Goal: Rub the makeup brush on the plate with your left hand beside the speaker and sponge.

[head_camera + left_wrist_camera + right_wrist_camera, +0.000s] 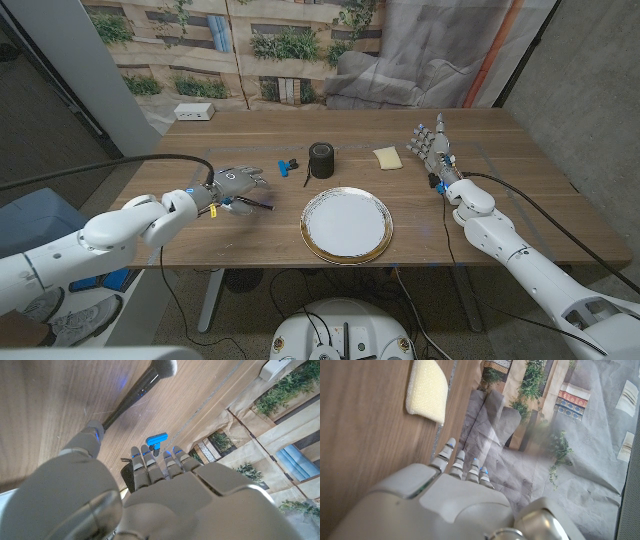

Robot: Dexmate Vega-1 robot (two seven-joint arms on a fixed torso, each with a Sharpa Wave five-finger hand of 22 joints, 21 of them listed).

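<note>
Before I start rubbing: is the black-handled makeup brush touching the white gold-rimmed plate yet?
Apart. Head view shows bare wood between the makeup brush, under the left hand, and the plate.

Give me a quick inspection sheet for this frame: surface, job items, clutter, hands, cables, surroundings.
Surface: wooden table.
Job's things: makeup brush under the left hand; white plate at front centre; black speaker and yellow sponge behind the plate.
Clutter: small blue clip left of the speaker; white box at the far left corner.
Hands: left hand over the brush, grip unclear; right hand open, fingers apart, holding nothing.
Cables: black cable along the left arm, another along the right.
Surroundings: printed garden backdrop, grey cloth.
</note>
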